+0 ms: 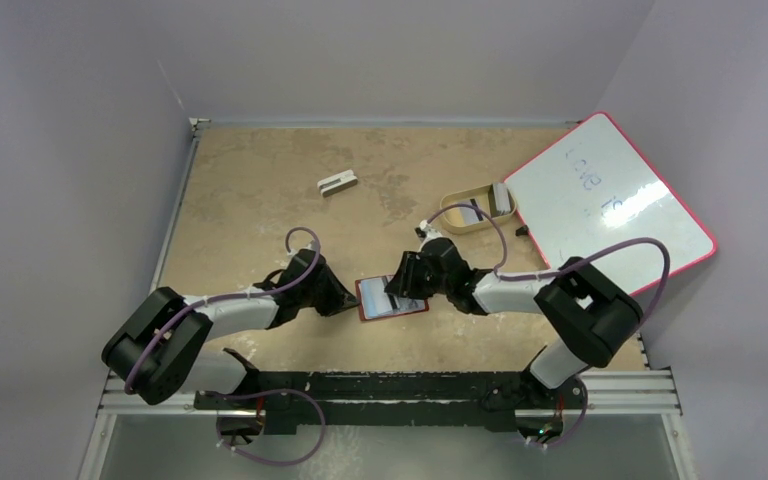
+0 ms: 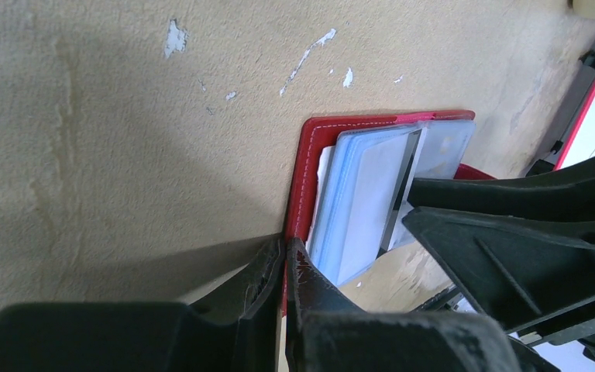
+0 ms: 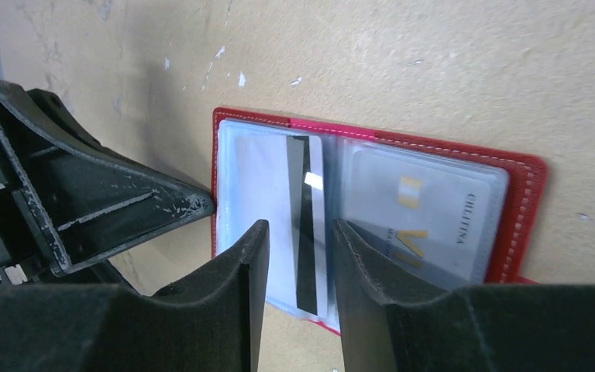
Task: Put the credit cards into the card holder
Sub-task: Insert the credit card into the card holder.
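Note:
The red card holder (image 1: 392, 298) lies open on the table between the two arms. My left gripper (image 2: 287, 248) is shut on the stitched left edge of the card holder (image 2: 310, 155). Its clear left sleeve holds a pale credit card (image 3: 267, 178) with a black stripe. The right sleeve holds a grey card (image 3: 426, 209) with gold marks. My right gripper (image 3: 300, 229) hovers just over the holder's (image 3: 523, 201) left sleeve. It is open, with its fingers either side of the black stripe and nothing between them.
A tan oval tray (image 1: 465, 212) at the back right holds a grey card (image 1: 501, 197) leaning at its right end. A red-framed whiteboard (image 1: 610, 200) lies beside it. A small grey-white block (image 1: 337, 183) sits on the far table.

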Robot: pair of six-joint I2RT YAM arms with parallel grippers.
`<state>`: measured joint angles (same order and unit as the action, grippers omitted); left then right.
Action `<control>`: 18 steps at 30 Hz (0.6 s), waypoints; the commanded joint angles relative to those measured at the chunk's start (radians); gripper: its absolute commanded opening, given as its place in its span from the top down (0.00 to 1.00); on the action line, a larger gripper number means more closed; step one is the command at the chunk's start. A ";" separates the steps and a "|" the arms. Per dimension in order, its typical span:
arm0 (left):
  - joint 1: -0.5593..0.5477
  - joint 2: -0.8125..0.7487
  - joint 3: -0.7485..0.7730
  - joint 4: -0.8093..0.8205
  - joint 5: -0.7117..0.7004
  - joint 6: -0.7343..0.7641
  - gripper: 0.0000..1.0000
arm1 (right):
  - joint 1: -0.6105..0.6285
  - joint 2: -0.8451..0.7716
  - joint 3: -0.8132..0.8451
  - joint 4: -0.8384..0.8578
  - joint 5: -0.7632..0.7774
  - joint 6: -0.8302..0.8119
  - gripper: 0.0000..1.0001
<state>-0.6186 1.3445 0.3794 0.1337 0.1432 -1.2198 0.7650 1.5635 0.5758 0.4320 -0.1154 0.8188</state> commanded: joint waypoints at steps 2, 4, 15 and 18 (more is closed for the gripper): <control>-0.008 0.024 0.001 -0.042 -0.017 0.018 0.95 | 0.043 0.042 0.033 0.049 -0.063 0.011 0.63; -0.010 0.027 0.004 -0.040 -0.015 0.017 0.95 | 0.055 0.050 0.033 0.079 -0.091 0.028 0.63; -0.009 -0.006 0.041 -0.102 -0.037 0.042 0.95 | 0.065 0.027 0.055 -0.053 -0.048 0.018 0.73; -0.009 -0.005 0.041 -0.104 -0.039 0.039 0.95 | 0.065 -0.015 0.076 -0.130 -0.008 0.007 0.70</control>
<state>-0.6186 1.3422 0.4038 0.0803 0.1379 -1.2102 0.8009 1.6035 0.6086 0.4160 -0.1234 0.8288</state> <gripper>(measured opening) 0.046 0.278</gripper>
